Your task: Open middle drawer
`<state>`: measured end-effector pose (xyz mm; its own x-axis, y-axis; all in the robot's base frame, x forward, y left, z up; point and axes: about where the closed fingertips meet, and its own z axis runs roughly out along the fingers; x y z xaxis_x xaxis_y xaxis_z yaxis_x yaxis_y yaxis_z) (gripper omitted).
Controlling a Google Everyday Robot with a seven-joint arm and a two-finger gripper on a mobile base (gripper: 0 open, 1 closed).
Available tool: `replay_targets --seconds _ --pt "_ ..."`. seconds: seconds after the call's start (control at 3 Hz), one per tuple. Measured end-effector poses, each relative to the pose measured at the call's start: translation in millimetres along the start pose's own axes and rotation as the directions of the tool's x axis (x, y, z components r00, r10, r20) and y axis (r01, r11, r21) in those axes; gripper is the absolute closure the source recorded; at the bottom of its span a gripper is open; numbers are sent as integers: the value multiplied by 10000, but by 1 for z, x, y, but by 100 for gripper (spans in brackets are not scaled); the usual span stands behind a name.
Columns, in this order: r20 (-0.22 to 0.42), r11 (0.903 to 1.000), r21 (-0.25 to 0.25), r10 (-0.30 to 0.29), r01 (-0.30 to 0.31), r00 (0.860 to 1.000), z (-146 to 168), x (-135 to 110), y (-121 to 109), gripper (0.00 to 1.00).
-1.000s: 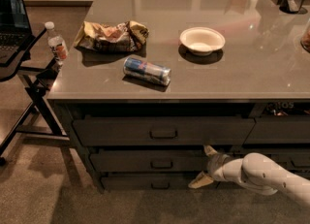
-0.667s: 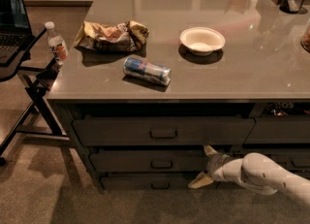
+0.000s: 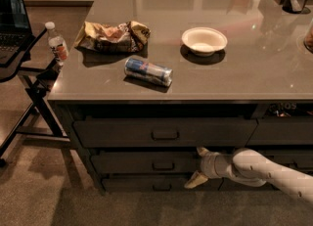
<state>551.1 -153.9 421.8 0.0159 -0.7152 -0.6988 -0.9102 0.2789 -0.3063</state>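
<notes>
The gripper (image 3: 193,167) hangs low in front of the cabinet, at the end of a pale arm (image 3: 274,172) that reaches in from the right. Its 2 fingers are spread wide and hold nothing. The upper finger (image 3: 202,151) points up and left at the top edge of the middle drawer (image 3: 129,162). The lower finger (image 3: 194,180) slants down and left across that drawer's bottom edge, onto the bottom drawer (image 3: 137,185). Both lie over the right part of the middle drawer's front; whether they touch it cannot be told.

The middle drawer stretches away to the left of the gripper, its front in line with the fronts above and below it. Its small dark pull (image 3: 163,165) sits just left of the gripper, between the 2 fingers' heights and apart from both. Directly above the gripper is the taller top drawer (image 3: 112,132).

Higher up lies the grey countertop (image 3: 254,76). On it, up and left of the gripper, a can (image 3: 147,71) lies on its side, with a crumpled snack bag (image 3: 112,35) beyond it. A white bowl (image 3: 204,40) stands almost straight above the gripper. Far up and left, off the counter's edge, a water bottle (image 3: 57,44) stands upright.
</notes>
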Motion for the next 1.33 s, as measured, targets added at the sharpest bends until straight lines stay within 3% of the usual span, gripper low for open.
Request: replay_targets --seconds 0.33,0.67,1.33 --pt "-12 10000 -19 -6 6 10000 1 0 0 0" --pt "-11 10000 -20 -6 6 10000 1 0 0 19" --pt "-11 10000 -21 -6 6 10000 1 0 0 65"
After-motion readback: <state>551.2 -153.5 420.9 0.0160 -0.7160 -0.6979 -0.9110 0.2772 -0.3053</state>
